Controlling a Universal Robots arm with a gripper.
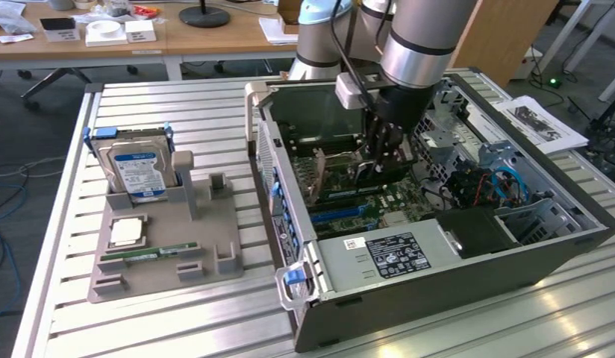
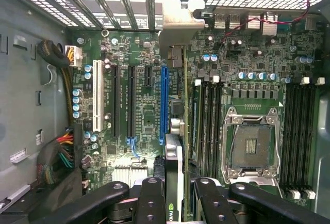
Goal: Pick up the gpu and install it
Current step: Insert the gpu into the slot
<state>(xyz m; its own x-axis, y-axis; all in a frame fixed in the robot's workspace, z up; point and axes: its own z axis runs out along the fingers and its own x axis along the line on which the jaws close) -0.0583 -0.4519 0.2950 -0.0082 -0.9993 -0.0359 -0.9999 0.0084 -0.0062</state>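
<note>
My claw (image 2: 175, 195) is pinched on the gpu (image 2: 174, 162), a thin flat black expansion card with a grey metal end bracket, which I see edge-on between my black fingers (image 2: 150, 203) in the wrist view. The card hangs inside the open dark grey computer case (image 1: 437, 253), above the green motherboard (image 2: 139, 53), running parallel to the long blue slot (image 2: 164, 100) and just beside it; I cannot tell whether its lower edge touches the board. The empty silver processor socket (image 2: 252, 146) lies on the card's other side. In the exterior view my claw (image 1: 382, 160) reaches down into the case at the middle of the frame. At the exterior view's left, on the ribbed metal table (image 1: 138, 328), a grey plastic holder tray (image 1: 218, 224) carries an upright silver hard drive with a blue-white label (image 1: 138, 168), a square silver processor chip (image 1: 126, 231) and a slim green RAM stick (image 1: 148, 253).
</note>
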